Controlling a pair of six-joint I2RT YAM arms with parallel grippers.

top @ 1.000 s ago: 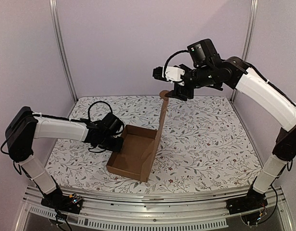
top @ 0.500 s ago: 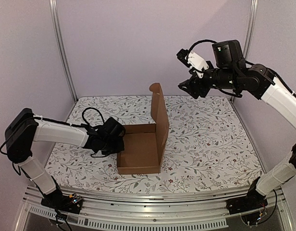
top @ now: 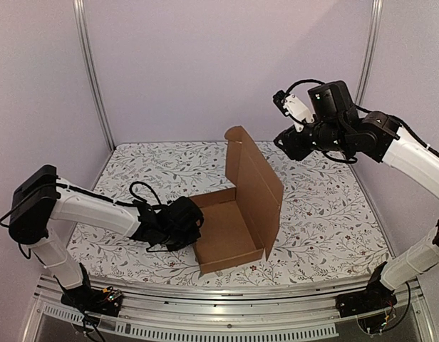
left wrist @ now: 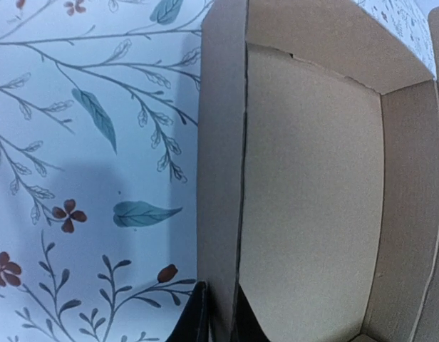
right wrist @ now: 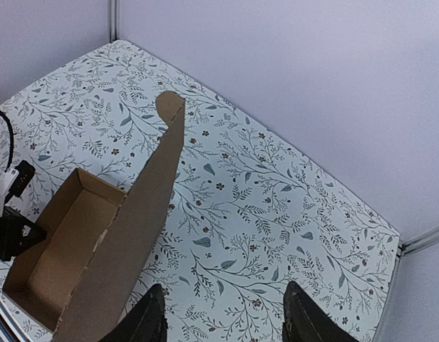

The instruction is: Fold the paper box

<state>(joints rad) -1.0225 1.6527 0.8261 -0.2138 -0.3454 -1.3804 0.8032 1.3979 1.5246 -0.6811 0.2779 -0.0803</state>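
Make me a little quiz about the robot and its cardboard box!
1. True or false: the paper box has its lid flap standing up in the air.
2. Fill in: the right gripper is open and holds ____.
3. What does the left gripper pinch? A) the side wall of the box B) the lid flap C) nothing

Key: 1 true; 2 nothing; 3 A.
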